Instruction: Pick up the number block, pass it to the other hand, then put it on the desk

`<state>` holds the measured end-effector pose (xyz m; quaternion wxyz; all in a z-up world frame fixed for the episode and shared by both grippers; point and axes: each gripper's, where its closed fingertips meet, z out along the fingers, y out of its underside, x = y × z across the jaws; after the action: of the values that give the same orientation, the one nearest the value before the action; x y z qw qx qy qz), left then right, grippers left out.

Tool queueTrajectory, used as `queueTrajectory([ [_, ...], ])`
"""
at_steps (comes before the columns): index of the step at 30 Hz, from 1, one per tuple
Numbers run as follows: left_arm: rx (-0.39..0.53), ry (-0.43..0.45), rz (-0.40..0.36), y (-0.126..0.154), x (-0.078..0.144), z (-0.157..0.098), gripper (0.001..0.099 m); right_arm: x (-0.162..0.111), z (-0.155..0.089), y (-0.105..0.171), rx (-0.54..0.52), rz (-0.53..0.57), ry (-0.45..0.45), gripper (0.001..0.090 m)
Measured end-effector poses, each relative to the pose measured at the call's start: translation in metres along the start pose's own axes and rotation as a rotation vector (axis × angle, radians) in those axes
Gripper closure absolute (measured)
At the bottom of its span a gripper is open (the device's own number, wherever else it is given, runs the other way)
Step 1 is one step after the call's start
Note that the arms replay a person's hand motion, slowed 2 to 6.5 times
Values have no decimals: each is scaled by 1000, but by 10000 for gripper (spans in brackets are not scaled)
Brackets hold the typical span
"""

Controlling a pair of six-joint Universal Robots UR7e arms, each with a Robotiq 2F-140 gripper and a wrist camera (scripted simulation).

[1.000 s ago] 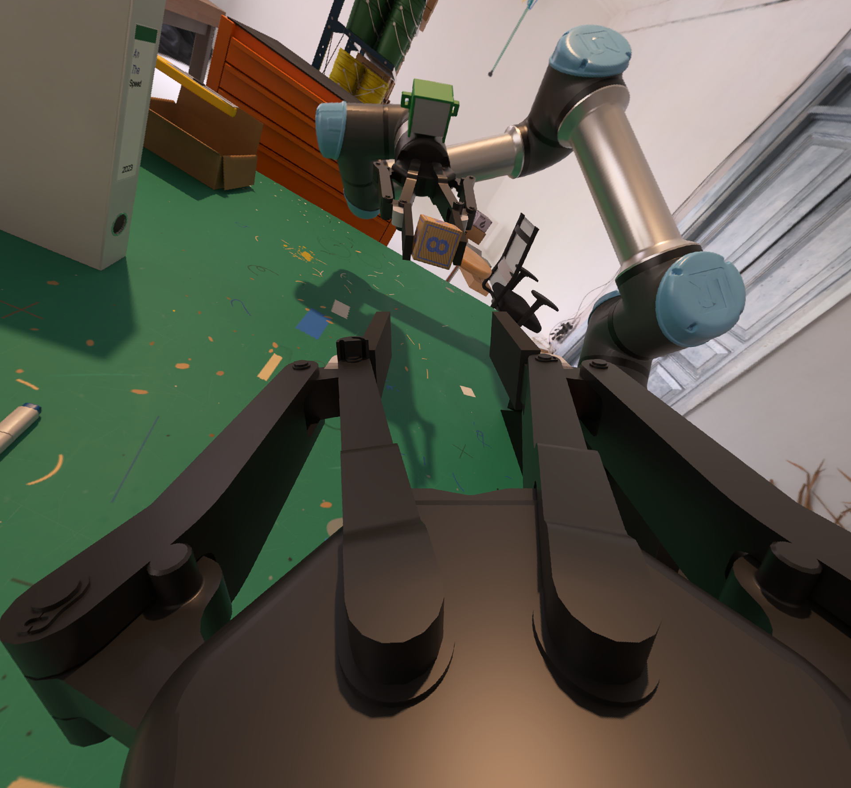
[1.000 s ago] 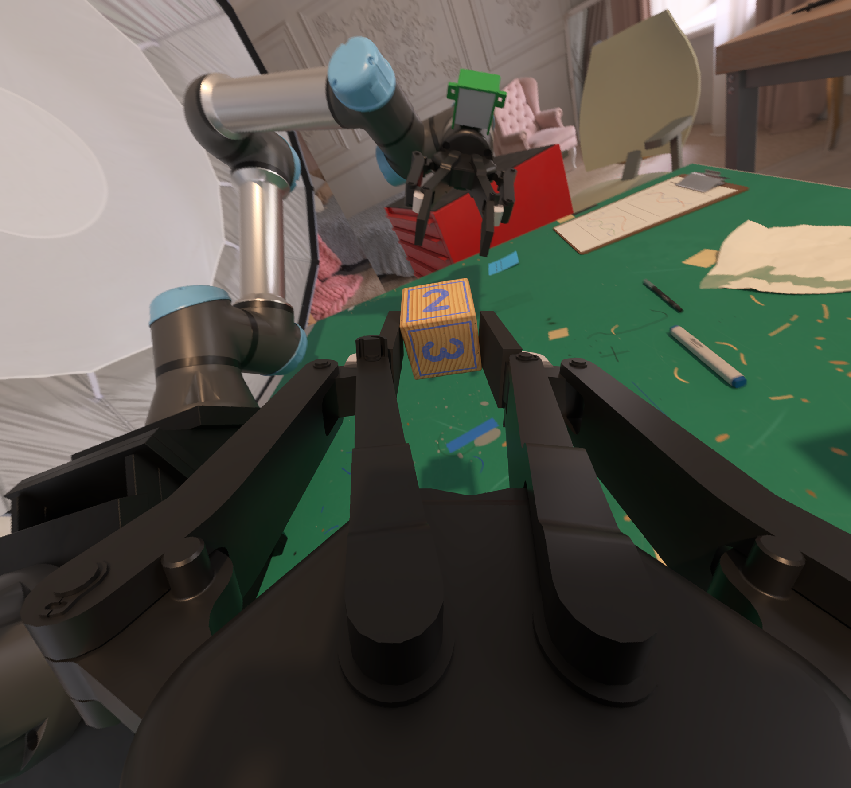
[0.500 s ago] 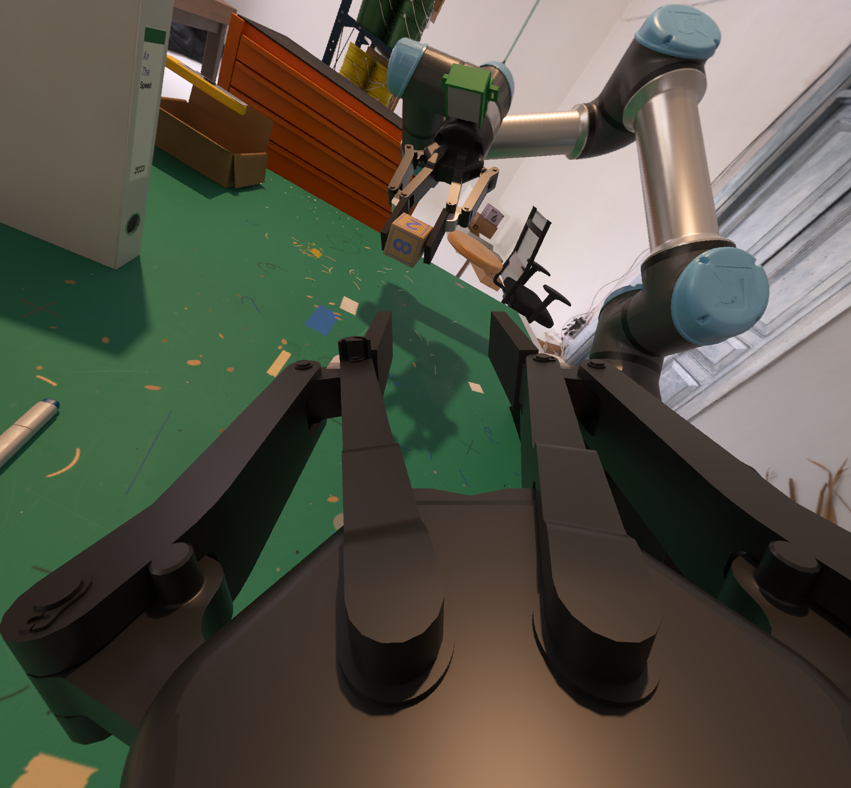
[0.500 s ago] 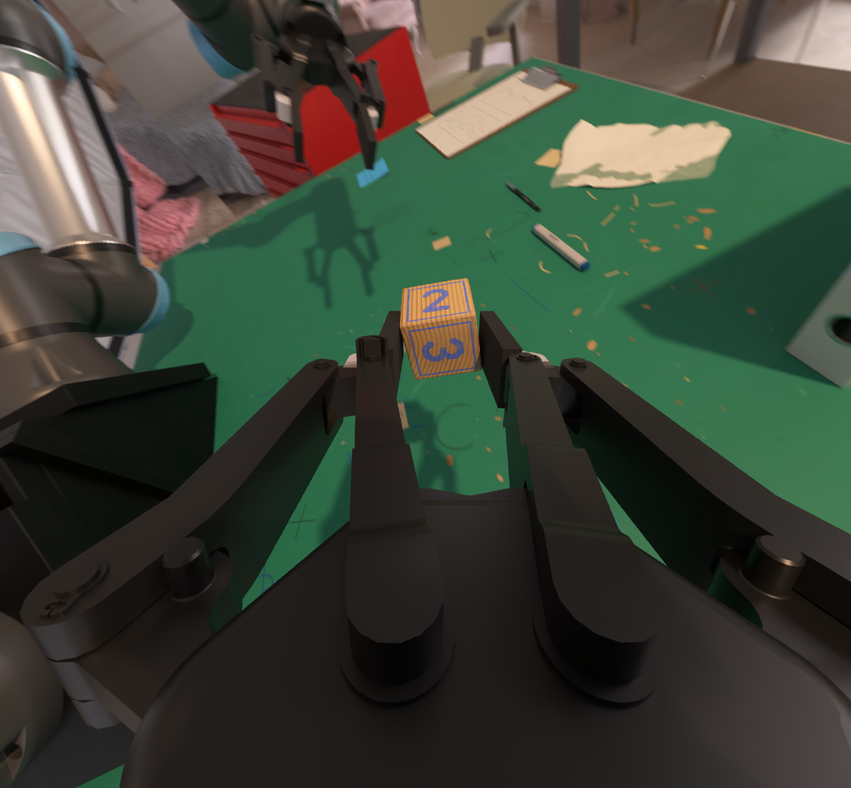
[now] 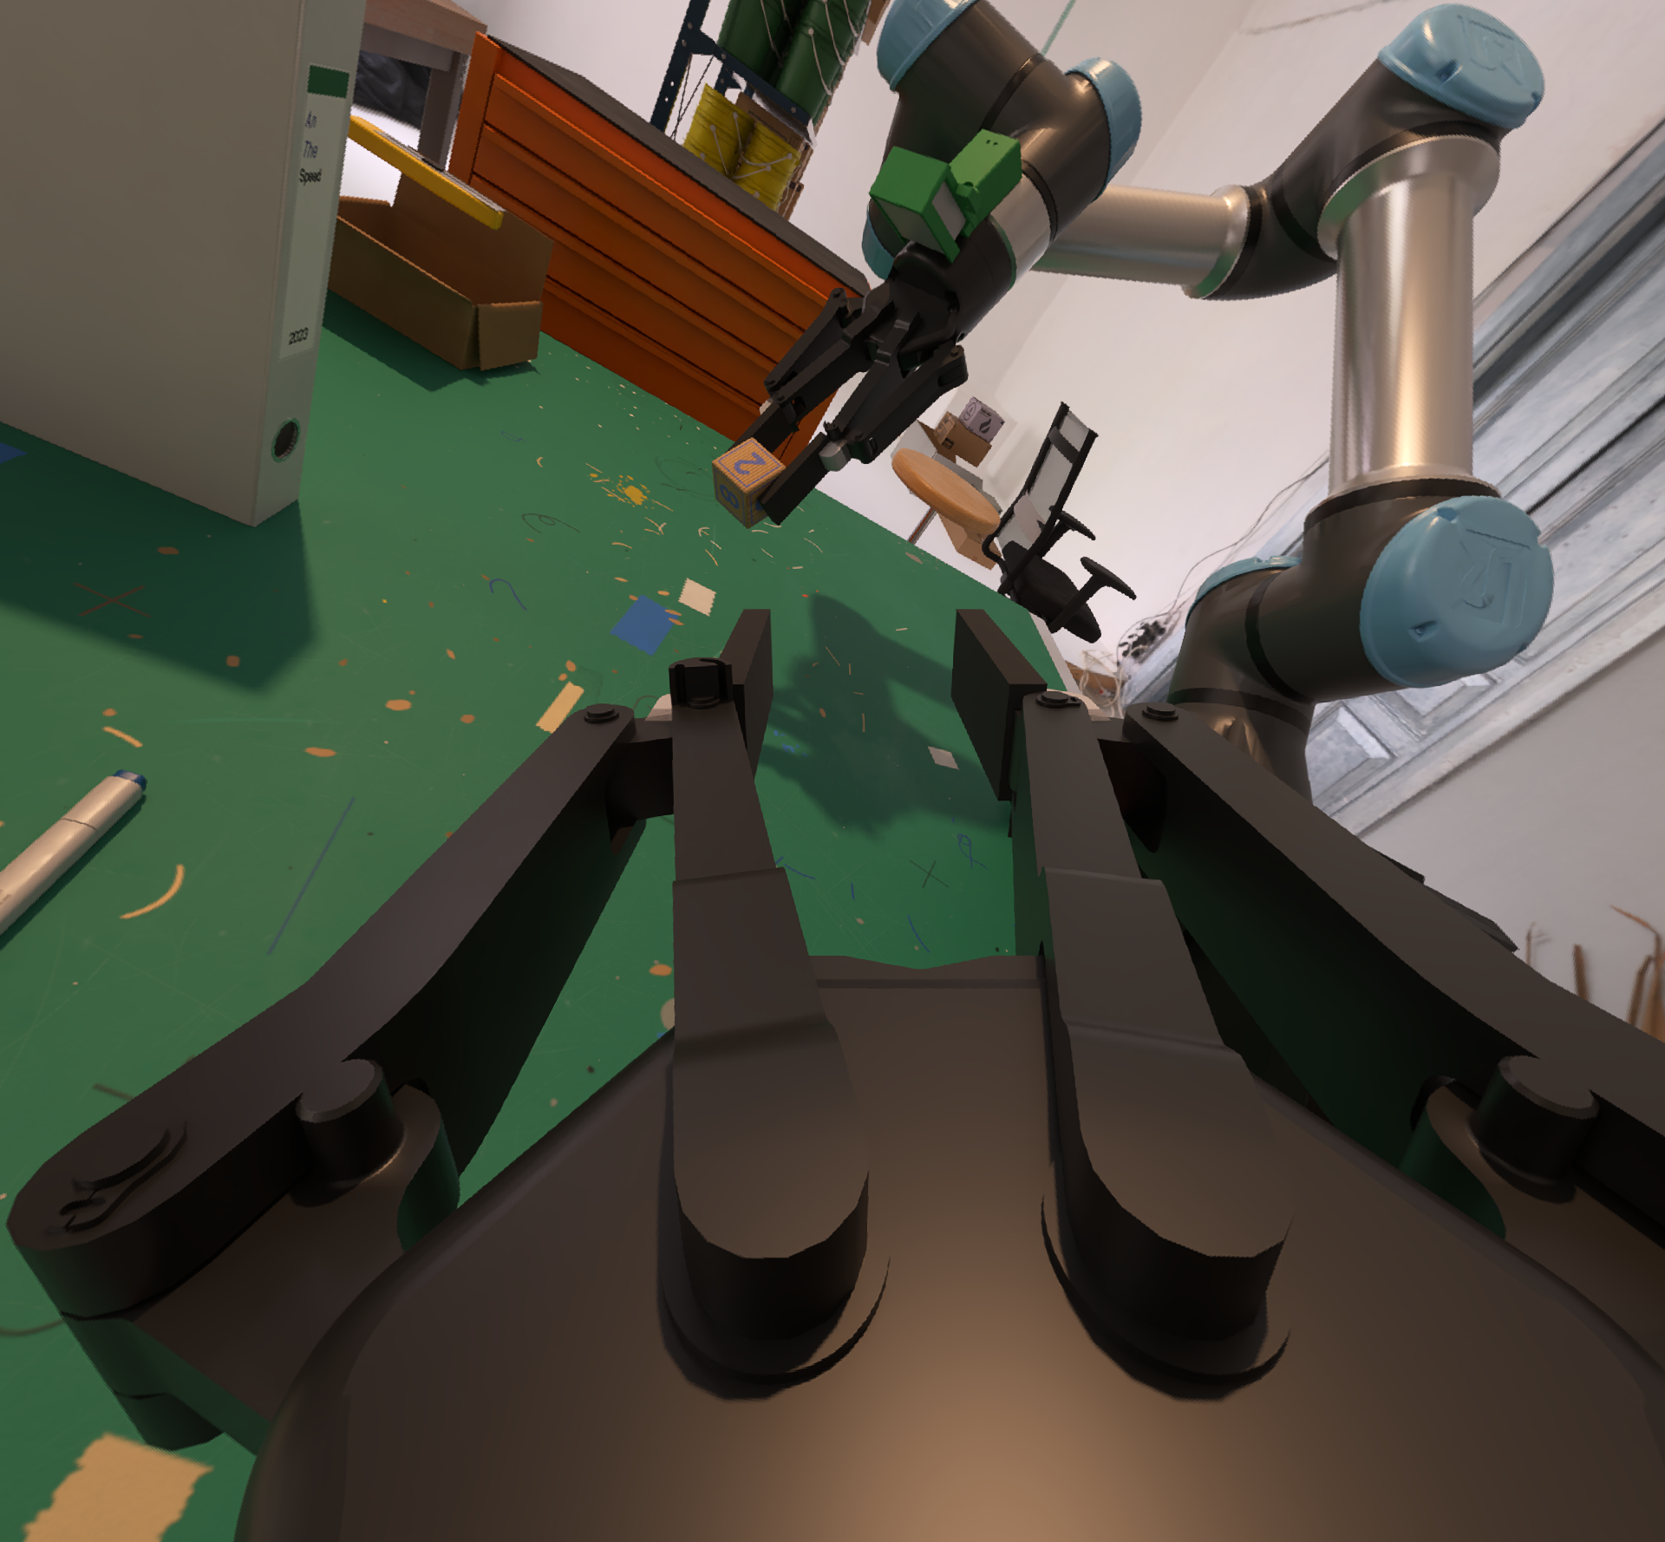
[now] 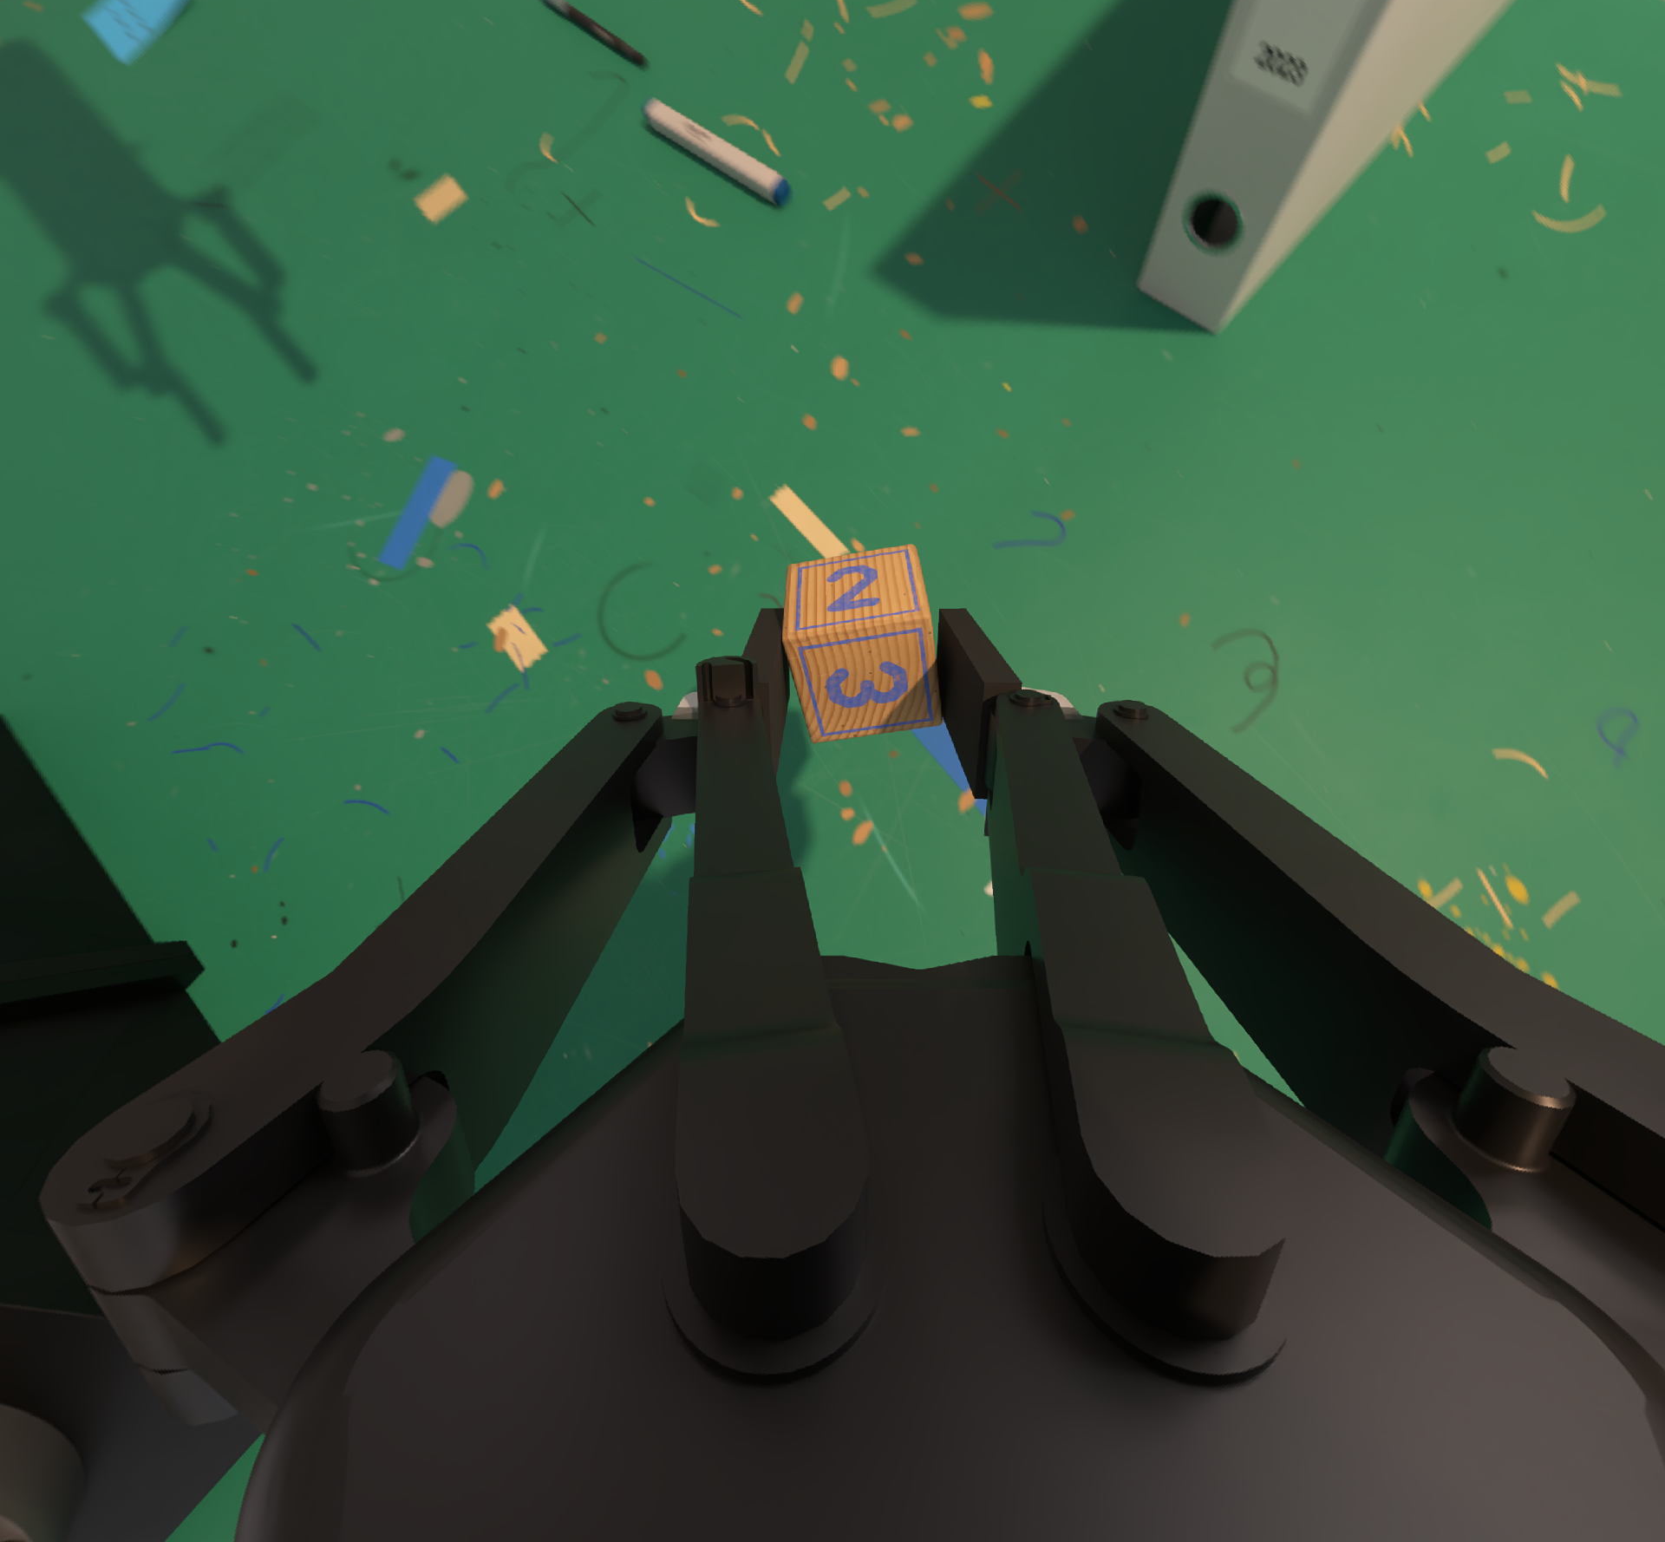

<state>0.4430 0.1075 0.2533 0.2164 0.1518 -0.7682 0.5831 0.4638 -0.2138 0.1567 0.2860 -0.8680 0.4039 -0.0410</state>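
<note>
Block-in-hand was how I read it: my right gripper [image 6: 860, 652] had its jaws closed on the number block [image 6: 860, 643], one pad on each side face, at the centre of the right wrist frame above the green desk [image 6: 1171, 508]. In the left wrist frame the same block [image 5: 746, 479] showed just above centre, hanging close over the desk, whether touching I could not tell. My left gripper [image 5: 860, 670] sat empty, jaws parted with only desk showing between them. I judged the hand-over done and the placing step in hand. Next move called for lowering until a face sat flat, then easing the jaws apart and lifting straight off, clear of the marker [image 6: 716, 152] at upper left and the binder [image 6: 1333, 84] at upper right.
</note>
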Motion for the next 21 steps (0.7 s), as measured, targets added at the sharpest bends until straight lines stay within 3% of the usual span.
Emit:
queueTrajectory([
  [8,-1,-10,6,0,0,-2,499,35,3,41,-168,134,119,464],
  [21,4,-27,3,-1,-1,-5,567,73,13,95,-422,308,227,464],
])
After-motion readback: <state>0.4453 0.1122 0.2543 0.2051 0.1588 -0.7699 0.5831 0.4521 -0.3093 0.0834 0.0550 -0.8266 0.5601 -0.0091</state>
